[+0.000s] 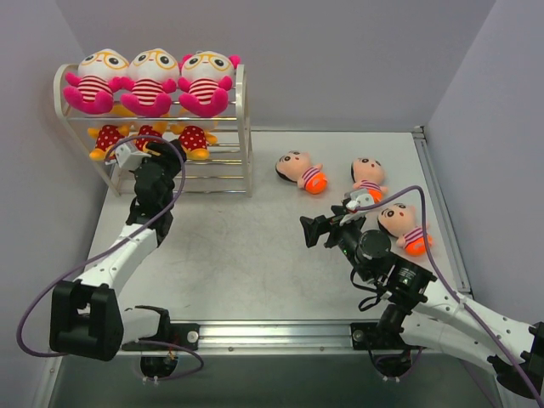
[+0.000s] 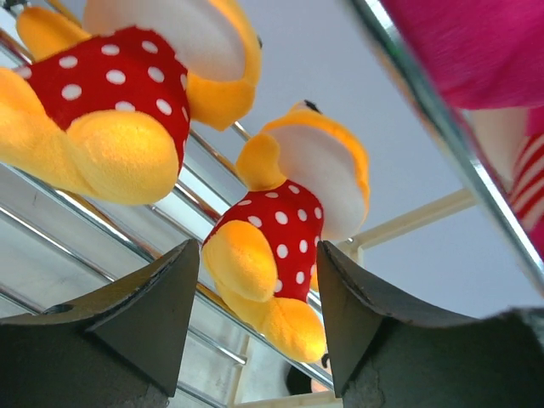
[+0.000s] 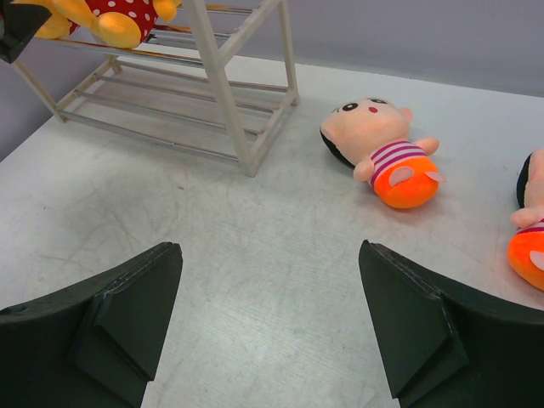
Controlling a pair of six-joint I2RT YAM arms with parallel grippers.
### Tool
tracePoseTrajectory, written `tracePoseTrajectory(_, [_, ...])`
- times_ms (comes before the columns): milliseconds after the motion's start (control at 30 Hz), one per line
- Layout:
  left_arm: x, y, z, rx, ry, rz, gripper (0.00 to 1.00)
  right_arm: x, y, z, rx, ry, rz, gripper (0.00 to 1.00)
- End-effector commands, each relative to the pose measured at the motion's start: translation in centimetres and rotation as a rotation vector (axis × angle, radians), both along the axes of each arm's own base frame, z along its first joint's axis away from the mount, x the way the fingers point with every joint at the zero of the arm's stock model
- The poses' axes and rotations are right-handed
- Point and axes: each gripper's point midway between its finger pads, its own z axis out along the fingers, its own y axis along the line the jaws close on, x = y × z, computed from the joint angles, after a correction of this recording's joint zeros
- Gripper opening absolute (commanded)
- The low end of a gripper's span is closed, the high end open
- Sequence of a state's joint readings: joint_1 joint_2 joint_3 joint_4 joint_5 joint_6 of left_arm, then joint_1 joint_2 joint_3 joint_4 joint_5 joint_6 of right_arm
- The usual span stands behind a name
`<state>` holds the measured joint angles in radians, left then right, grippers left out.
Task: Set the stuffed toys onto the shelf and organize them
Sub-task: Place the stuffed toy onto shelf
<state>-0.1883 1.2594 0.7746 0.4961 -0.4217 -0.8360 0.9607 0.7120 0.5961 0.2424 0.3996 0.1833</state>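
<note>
**Six plush dolls shelved, three lie on the table**

A scuffed pale-grey table (image 1: pixel 255 280), boxed in by plain lilac walls (image 1: pixel 340 59), carries a cream wire shelf (image 1: pixel 245 127) at its far left corner. The shelf has thin horizontal rods between arched side frames. Three fuzzy pink dolls (image 1: pixel 149 81) with glasses and red-striped bellies sit in a row on its top tier. Three yellow-orange dolls (image 1: pixel 150 136) in red, white-dotted dresses sit on the middle tier.

The left arm stretches forward from its base, elbow low and wrist lifted to the middle tier. The left gripper (image 2: pixel 257 246) looks up at the yellow-orange dolls from below. Its dark, wedge-shaped fingers (image 2: pixel 161 297) are spread apart and clasp nothing, with one doll's rounded plush leg seen between them.

The right arm is folded at the elbow. The right gripper (image 3: pixel 269 247) is held high over bare tabletop, jaws wide and empty.

Three peach-faced dolls (image 1: pixel 302 172) with black hair, striped tops and orange pants lie on the table's right half, well apart from the shelf.
</note>
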Motion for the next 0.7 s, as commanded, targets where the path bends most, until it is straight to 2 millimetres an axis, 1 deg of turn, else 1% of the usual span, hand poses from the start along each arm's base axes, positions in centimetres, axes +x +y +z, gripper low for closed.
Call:
tracePoseTrajectory(0, [-1.7,0.5,2.8,0.076,-0.033,0.003,0.67,0.3,-0.2,0.5,0.024,-0.015,-0.018,0.87])
tracePoseTrajectory(33, [-2.0,0.6,2.5,0.094,-0.006,0.001,0.68,0.4,-0.1,0.4,0.02,-0.013,-0.017,0.87])
tracePoseTrajectory(100, [-2.9,0.7,3.5,0.132,-0.002,-0.007,0.72,0.4,-0.1,0.5,0.019,-0.013,-0.017,0.88])
tracePoseTrajectory(133, [-3.2,0.4,2.7,0.155,0.046,-0.031,0.73,0.3,-0.1,0.6,0.021,-0.013,-0.014,0.88])
tracePoseTrajectory(200, [-4.2,0.7,4.2,0.222,0.064,-0.042,0.74,0.3,-0.2,0.7,0.022,-0.016,-0.017,0.88])
tracePoseTrajectory(233, [-4.8,0.7,3.1,0.258,0.13,-0.059,0.74,0.3,-0.2,0.7,0.023,-0.017,-0.017,0.88])
tracePoseTrajectory(267, [-5.3,0.6,3.3,0.314,0.152,-0.08,0.74,0.3,-0.3,0.8,0.026,-0.019,-0.018,0.88])
tracePoseTrajectory(300, [-5.8,0.8,4.6,0.348,0.15,-0.08,0.74,0.2,-0.3,0.8,0.028,-0.019,-0.02,0.88])
tracePoseTrajectory(333, [-6.6,1.2,3.3,0.428,0.238,-0.1,0.74,0.2,-0.3,0.9,0.031,-0.021,-0.018,0.88])
tracePoseTrajectory(367, [-6.9,1.1,3.2,0.464,0.263,-0.123,0.74,0.2,-0.3,0.9,0.031,-0.019,-0.018,0.88])
tracePoseTrajectory(400, [-7.2,1.2,4.3,0.499,0.262,-0.13,0.74,0.3,-0.2,0.7,0.026,-0.019,-0.017,0.88])
tracePoseTrajectory(433, [-7.8,1.3,3.5,0.539,0.319,-0.155,0.74,0.3,-0.1,0.9,0.029,-0.02,-0.015,0.87])
tracePoseTrajectory(467, [-8.1,1.2,3.6,0.602,0.337,-0.185,0.74,0.3,0.0,0.8,0.025,-0.017,-0.014,0.88])
tracePoseTrajectory(500, [-8.4,1.3,4.5,0.629,0.336,-0.19,0.74,0.3,0.0,0.8,0.025,-0.017,-0.011,0.88])
tracePoseTrajectory(533, [-8.9,1.4,3.9,0.657,0.373,-0.207,0.74,0.4,0.1,0.7,0.023,-0.014,-0.011,0.87])
tracePoseTrajectory(567, [-9.1,1.6,4.1,0.701,0.381,-0.216,0.74,0.4,0.1,0.7,0.024,-0.015,-0.009,0.87])
tracePoseTrajectory(667, [-9.3,1.9,4.3,0.758,0.394,-0.222,0.74,0.4,0.2,0.7,0.023,-0.014,-0.008,0.87])
